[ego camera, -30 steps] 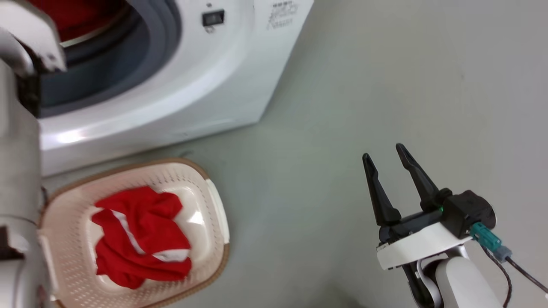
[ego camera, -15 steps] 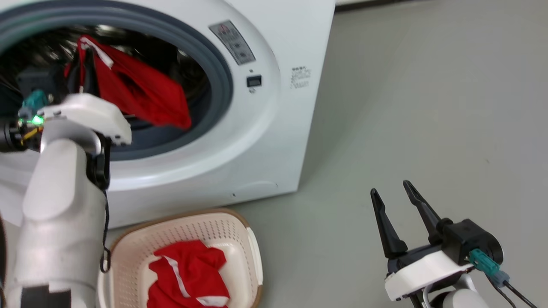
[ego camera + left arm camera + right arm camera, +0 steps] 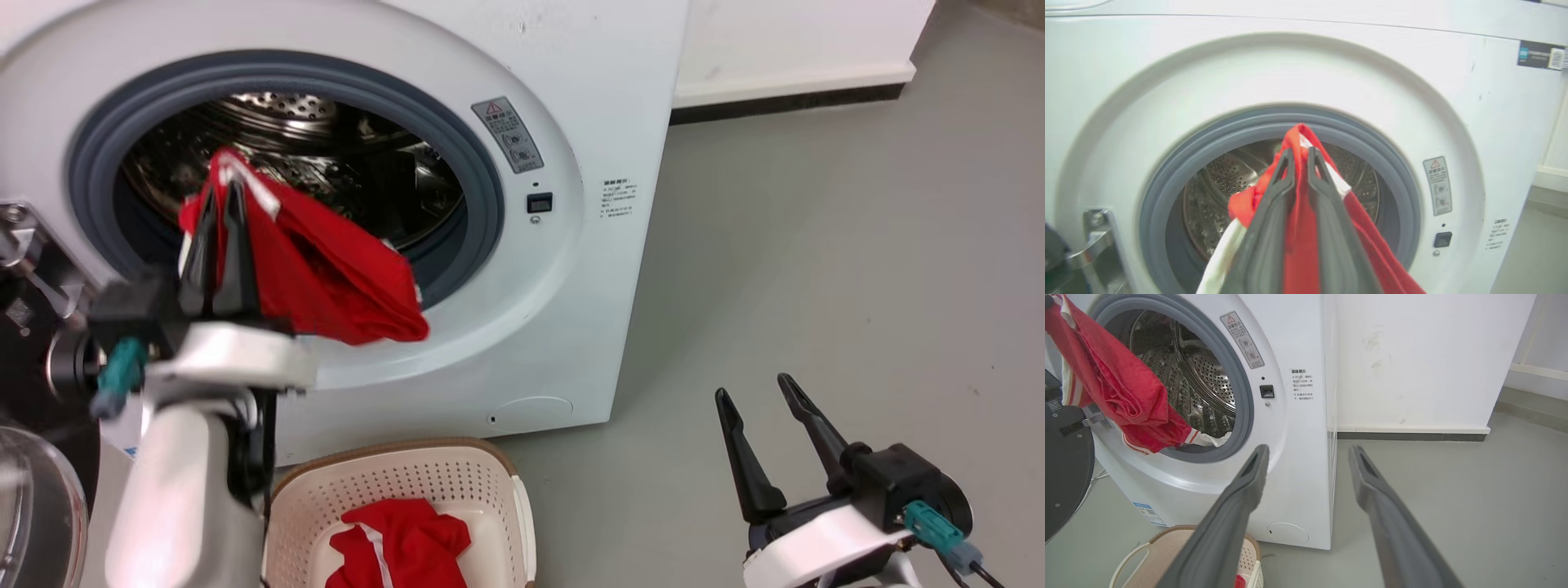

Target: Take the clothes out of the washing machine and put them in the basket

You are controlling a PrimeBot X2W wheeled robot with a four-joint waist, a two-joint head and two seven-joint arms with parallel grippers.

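Note:
My left gripper (image 3: 220,192) is shut on a red garment (image 3: 326,278) with white trim, held in front of the washing machine (image 3: 571,106) opening, outside the grey ring (image 3: 482,204). In the left wrist view the fingers (image 3: 1327,204) pinch the red garment (image 3: 1300,228) before the steel drum (image 3: 1216,183). Another red garment (image 3: 400,547) lies in the cream basket (image 3: 457,482) on the floor below. My right gripper (image 3: 755,392) hangs open and empty at the lower right. The right wrist view shows the held garment (image 3: 1122,396) and the basket (image 3: 1167,547).
The black-rimmed glass door (image 3: 33,490) stands open at the far left. Grey floor (image 3: 816,269) stretches to the right of the machine. A white wall with a dark skirting (image 3: 800,90) runs behind.
The head camera has tilted up, showing more of the machine. My left gripper has pulled the red garment out of the drum to just outside the ring. The right gripper stays open.

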